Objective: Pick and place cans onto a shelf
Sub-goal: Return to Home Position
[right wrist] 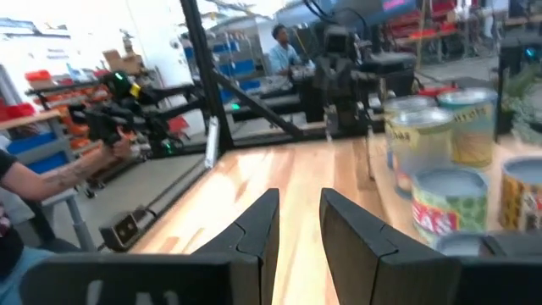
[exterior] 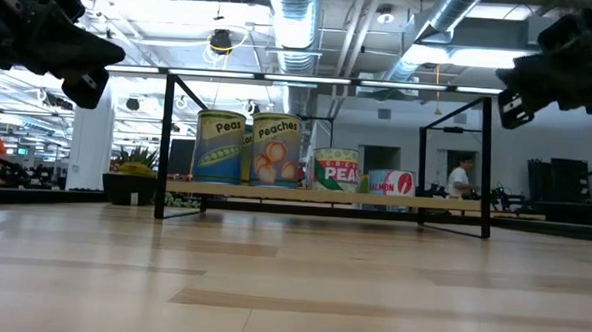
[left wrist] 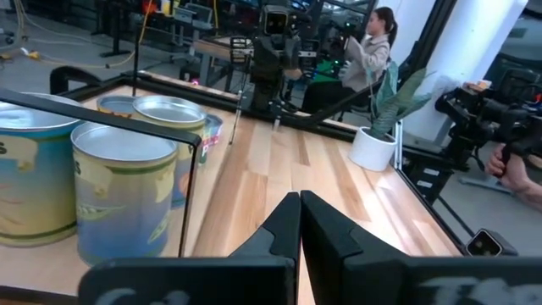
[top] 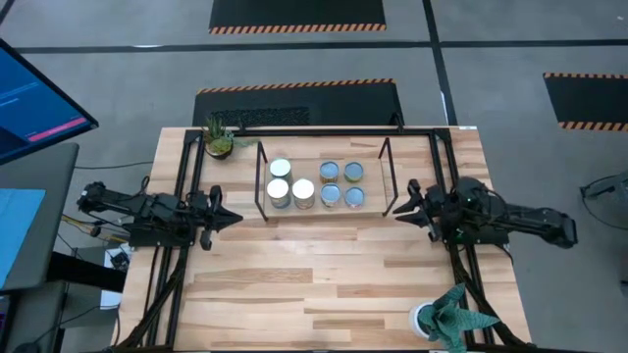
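Fingers of the left gripper [top: 235,218] meet tip to tip, closed on each other. It hangs above the table [top: 324,284] toward the left edge, pointing at the shelf [top: 261,186] and standing apart from its left end. A small potted plant [top: 218,139] sits at the far side, just beside the shelf's far left corner. The shelf stands at the far middle of the table, and all 7 cans [top: 303,190] rest on its wood board. 3 white-topped cans fill the left part, 1 behind and 2 in front. In the low view the cans at this end are the taller ones, with labels reading Peas and Peaches. To their right, 4 shorter cans with silvery-blue tops form a 2-by-2 square. The right gripper [top: 400,204] hovers just beside the shelf's right end, raised off the table, its fingers apart with a narrow gap between them. A second potted plant [top: 451,316] stands at the near right corner.
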Action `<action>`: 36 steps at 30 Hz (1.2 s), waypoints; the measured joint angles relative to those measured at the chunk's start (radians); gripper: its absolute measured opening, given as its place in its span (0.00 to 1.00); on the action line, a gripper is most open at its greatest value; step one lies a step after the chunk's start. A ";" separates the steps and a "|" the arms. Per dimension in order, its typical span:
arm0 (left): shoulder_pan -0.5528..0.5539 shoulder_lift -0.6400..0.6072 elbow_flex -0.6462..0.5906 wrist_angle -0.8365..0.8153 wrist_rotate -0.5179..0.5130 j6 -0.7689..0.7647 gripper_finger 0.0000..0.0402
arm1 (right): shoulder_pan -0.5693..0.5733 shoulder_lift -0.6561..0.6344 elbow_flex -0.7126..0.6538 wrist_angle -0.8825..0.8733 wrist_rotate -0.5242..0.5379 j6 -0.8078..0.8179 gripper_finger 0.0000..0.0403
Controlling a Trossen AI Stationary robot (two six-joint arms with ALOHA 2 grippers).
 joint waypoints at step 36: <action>0.000 0.000 -0.027 0.097 0.001 0.117 0.00 | 0.430 -0.080 -0.003 -0.014 0.525 -0.114 0.28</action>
